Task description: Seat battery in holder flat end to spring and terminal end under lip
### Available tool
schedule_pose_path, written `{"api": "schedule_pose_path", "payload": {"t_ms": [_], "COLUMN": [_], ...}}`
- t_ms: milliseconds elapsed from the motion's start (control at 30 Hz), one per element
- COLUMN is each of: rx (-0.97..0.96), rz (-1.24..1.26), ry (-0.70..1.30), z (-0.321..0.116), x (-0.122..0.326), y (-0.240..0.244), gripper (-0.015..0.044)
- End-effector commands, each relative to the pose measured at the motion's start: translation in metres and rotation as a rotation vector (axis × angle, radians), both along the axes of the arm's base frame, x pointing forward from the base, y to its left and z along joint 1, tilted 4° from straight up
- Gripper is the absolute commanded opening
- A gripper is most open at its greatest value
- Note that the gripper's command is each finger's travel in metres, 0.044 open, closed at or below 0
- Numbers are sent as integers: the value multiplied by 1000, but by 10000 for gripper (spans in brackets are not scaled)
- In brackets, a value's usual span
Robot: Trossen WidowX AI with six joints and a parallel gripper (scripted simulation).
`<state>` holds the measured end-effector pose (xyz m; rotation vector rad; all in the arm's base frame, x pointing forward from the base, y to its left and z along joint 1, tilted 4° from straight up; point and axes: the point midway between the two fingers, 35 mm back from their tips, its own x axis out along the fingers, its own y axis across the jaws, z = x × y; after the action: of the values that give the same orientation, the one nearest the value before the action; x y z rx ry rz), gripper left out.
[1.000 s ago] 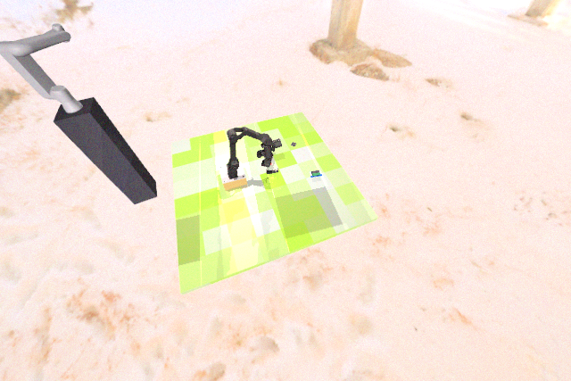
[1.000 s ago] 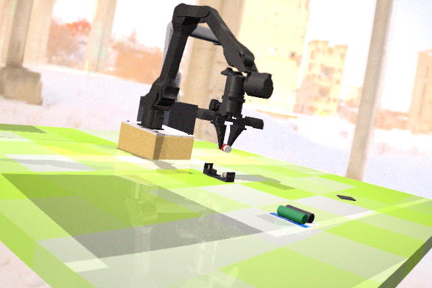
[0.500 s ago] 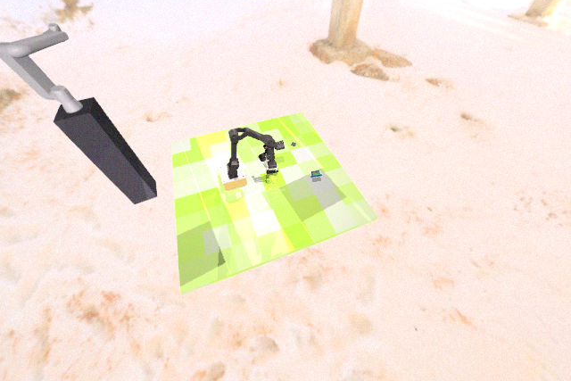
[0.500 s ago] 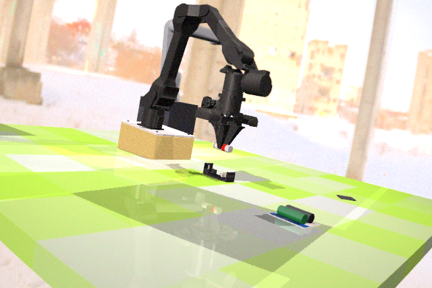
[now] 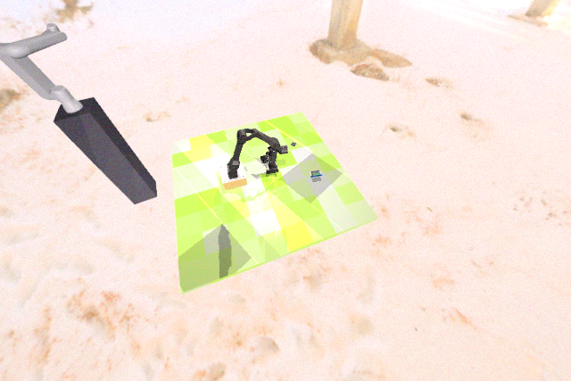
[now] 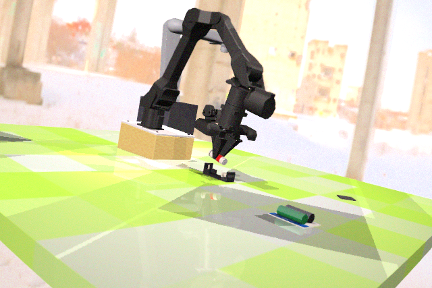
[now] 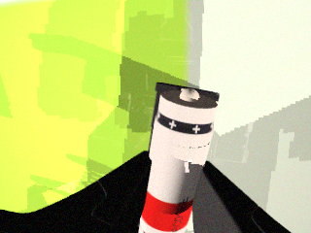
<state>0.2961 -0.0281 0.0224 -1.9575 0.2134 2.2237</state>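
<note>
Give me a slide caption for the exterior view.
Gripper holds the red-banded battery tilted just above the black holder.

Surface: your green checkered table [image 6: 104, 215]
On it: tan block [image 6: 155, 144]; holder [image 6: 219, 172] beside block; green and dark cylinders [image 6: 295, 214] well apart

The arm's base sits on a box [image 6: 155, 144] at the back left of the table [image 6: 104, 208]. In front of it and to the right, the gripper [image 6: 219, 155] hangs just above the holder [image 6: 219, 172] — battery [image 6: 220, 159] clamped between the fingers, tilted, not touching the holder. Farther right and nearer, two cylinders [image 6: 296, 213] lie side by side on a flat card [image 6: 311, 224] — well apart from the holder.
</note>
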Motion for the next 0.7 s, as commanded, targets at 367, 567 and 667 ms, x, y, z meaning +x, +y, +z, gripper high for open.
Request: {"api": "schedule_pose_path", "payload": {"t_ms": [367, 567, 667], "rx": [21, 28, 32], "rz": [2, 4, 4], "ry": [101, 140, 159], "z": [-11, -13, -14], "x": [3, 5, 6], "y": [1, 0, 0], "gripper": [59, 59, 59]}}
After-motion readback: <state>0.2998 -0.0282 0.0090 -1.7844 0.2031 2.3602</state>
